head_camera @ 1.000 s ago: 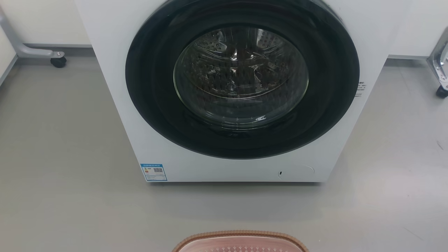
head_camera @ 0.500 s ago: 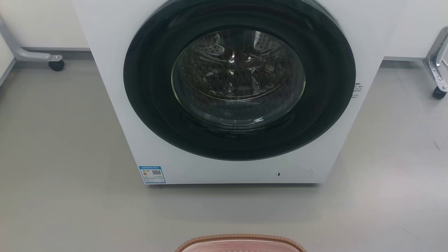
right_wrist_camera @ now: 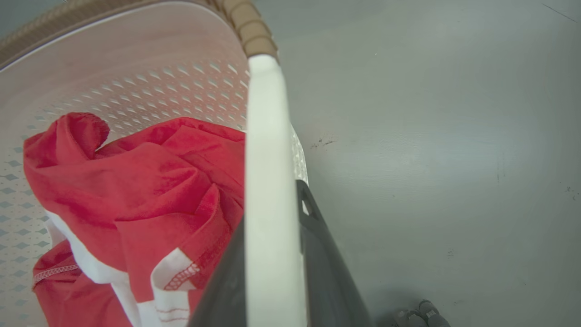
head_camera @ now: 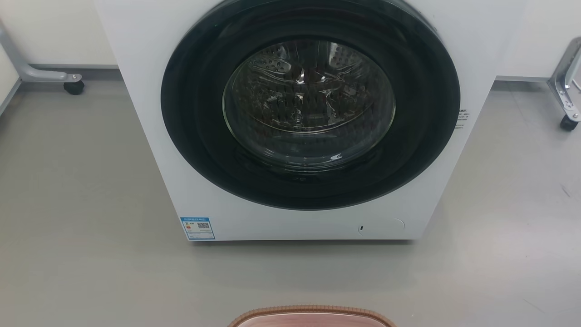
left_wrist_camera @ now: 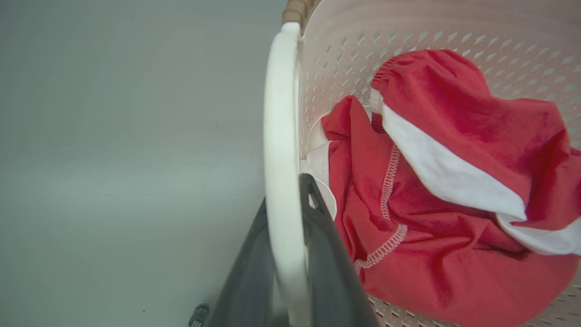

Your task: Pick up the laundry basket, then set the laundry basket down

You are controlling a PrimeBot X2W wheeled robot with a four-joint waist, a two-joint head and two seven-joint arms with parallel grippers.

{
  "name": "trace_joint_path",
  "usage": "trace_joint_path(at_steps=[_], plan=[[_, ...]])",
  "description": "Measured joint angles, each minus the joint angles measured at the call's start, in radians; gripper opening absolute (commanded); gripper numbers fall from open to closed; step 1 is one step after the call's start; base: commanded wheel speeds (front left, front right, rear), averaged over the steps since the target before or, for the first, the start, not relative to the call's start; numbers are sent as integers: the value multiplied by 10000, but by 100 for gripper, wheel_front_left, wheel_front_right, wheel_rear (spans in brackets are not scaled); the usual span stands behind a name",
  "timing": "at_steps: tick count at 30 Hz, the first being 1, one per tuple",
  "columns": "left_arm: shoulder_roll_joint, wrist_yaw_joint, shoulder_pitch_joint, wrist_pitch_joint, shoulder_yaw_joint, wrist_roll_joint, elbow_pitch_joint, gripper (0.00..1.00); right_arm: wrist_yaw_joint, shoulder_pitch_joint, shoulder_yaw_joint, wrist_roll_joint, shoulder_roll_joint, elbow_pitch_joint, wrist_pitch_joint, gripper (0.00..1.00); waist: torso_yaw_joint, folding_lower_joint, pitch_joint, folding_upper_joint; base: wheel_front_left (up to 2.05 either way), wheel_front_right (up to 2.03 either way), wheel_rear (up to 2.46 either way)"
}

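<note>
Your laundry basket (head_camera: 312, 317) shows bottom centre, facing the washer (head_camera: 150, 136); left fingers (left_wrist_camera: 327, 245) pinch one white handle (left_wrist_camera: 279, 113), right fingers (right_wrist_camera: 322, 254) the other. You are holding it still.

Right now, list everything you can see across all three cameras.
washer: one, white with dark round door, middle of head view
label: one, blue, washer's lower front corner
laundry basket: one, cream with brown rim, bottom edge of head view
handles: two, white, one on each side of the basket
clothing: count unclear, red and white, inside the basket
wheeled metal legs: two, grey, far corners
floor: grey
left fingers: two, dark, astride one handle
right fingers: two, dark, astride the other
</note>
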Motion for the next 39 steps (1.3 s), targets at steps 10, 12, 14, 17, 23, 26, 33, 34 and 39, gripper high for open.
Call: trace_joint_path(at_steps=[10,12,14,17,23,26,33,34,39], plan=[[4,2,1,10,-73,-67,2,0,-2,-20,249,305,-2,50,-81,0,9,0,35,0,0,0,0],[4,2,1,10,-84,-67,2,0,-4,-31,291,345,-4,52,-90,0,6,0,53,0,0,0,0],[4,2,1,10,-94,-69,2,0,-8,-52,345,393,-4,58,-104,0,3,0,74,0,0,0,0],[6,10,1,10,-109,-69,0,0,-10,-89,424,460,-4,73,-138,0,0,0,106,0,0,0,0],[19,13,-2,-4,-123,-105,-6,0,-10,-197,554,570,-8,100,-171,0,-4,0,183,0,0,0,0],[21,13,-2,-4,-130,-115,-4,0,-12,-203,610,600,-10,98,-184,0,-8,0,237,0,0,0,0],[31,86,-140,-59,-59,-178,-4,0,-12,-429,740,757,-15,94,-286,0,-37,1,553,0,0,0,0],[31,86,-233,-63,-27,-213,-2,0,-12,-505,738,786,-15,90,-349,0,-41,0,613,0,0,0,0],[44,100,-950,-173,144,-217,-36,0,-13,-1180,635,832,-25,104,-548,0,-56,1,999,0,0,0,0]])
